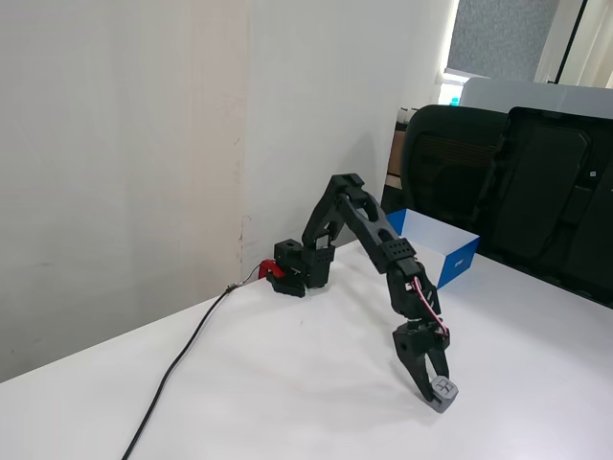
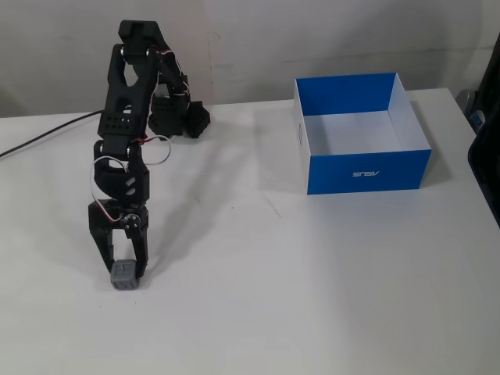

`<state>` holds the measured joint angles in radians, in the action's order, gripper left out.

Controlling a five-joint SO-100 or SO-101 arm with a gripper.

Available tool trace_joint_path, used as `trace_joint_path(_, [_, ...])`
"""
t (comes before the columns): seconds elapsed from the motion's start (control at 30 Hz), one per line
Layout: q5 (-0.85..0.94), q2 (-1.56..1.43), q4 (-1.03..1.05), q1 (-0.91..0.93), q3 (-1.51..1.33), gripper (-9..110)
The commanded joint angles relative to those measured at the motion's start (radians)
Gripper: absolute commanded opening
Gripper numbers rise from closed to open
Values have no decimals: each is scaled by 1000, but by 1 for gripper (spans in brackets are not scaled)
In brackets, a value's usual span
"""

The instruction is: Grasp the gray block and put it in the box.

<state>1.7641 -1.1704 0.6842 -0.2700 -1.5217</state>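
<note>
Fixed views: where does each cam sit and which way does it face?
A fixed view: raised above the table beside the arm, facing wall and chairs; whole arm shows, gripper down at the gray block, the box behind.
The other fixed view: higher, facing the arm head-on toward the wall; whole arm shows, gripper down with fingers straddling the gray block, the box at right.
Shared: arm, block, box, white table, black cable.

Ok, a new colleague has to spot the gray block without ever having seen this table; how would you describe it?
Start at the black arm on the white table and follow it down to the gripper. The gray block sits on the table between its fingertips, a small rounded cube with a dark mark. It is far from the blue box, and nothing else there is gray.
</note>
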Motion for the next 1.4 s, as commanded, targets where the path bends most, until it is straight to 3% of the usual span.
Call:
trace_joint_path(0.0, [-55,-84,144,-18,64,0])
trace_joint_path(0.7, [-333,-225,502,-18,167,0])
trace_joint_path(1.37, [-747,-738,535,166,-236,0])
